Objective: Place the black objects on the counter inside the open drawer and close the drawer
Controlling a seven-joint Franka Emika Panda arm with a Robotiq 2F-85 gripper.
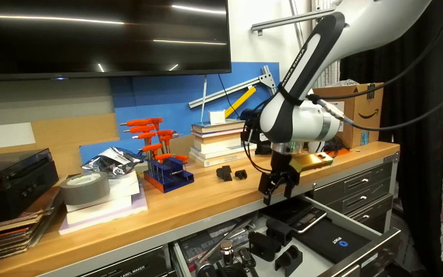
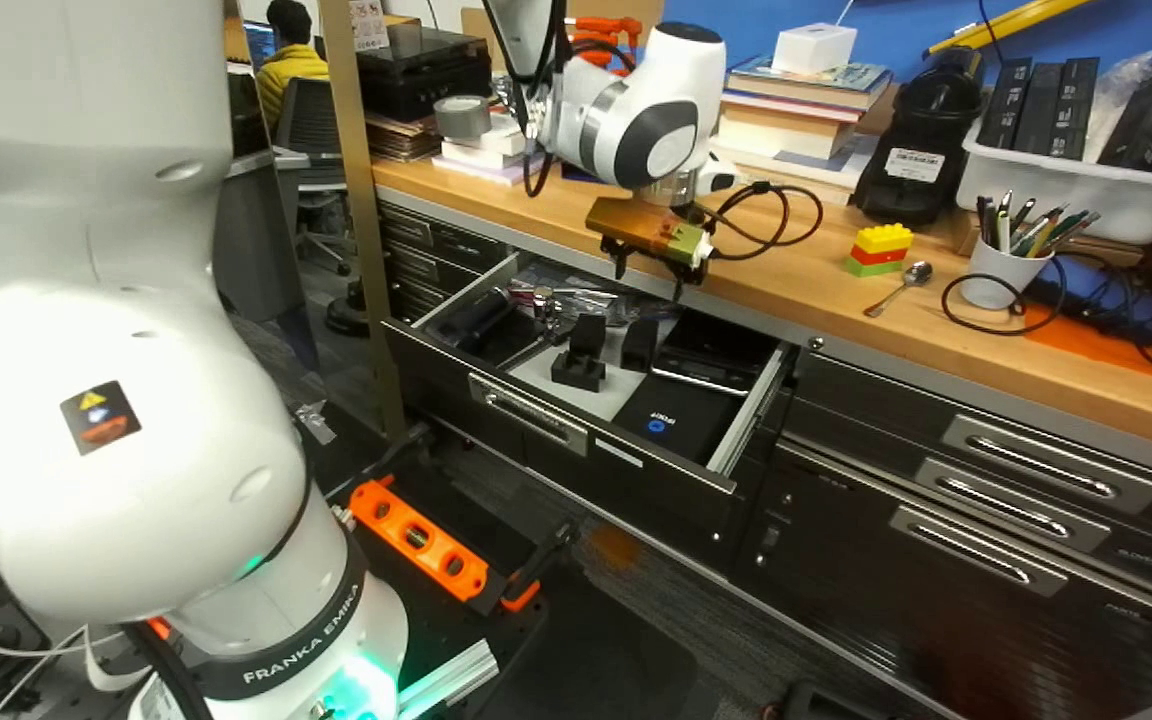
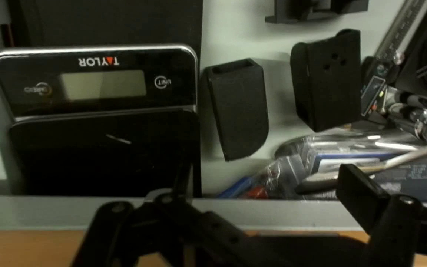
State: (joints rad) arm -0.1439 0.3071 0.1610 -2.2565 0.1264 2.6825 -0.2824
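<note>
Two small black objects (image 1: 224, 173) (image 1: 240, 174) lie on the wooden counter (image 1: 206, 192), in front of the book stack; the arm blocks them in an exterior view. Below the counter edge, the drawer (image 2: 436, 370) is pulled out. Several matte-black blocky pieces are inside it, including a rounded black piece (image 3: 239, 107), a black block (image 3: 326, 81) and a black piece (image 1: 288, 259) nearer the drawer front. My gripper (image 1: 278, 197) points down above the counter's front edge and the drawer's rear. Its fingers (image 3: 361, 196) stand wide apart with nothing held between them.
A kitchen scale (image 3: 102, 81), a black case (image 2: 671, 415), plastic bags (image 3: 332, 148) and tools share the drawer. On the counter are a book stack (image 1: 214, 146), a hex-key stand (image 1: 167, 173), toy bricks (image 2: 879, 250), a spoon (image 2: 901, 288) and a pen cup (image 2: 1001, 270).
</note>
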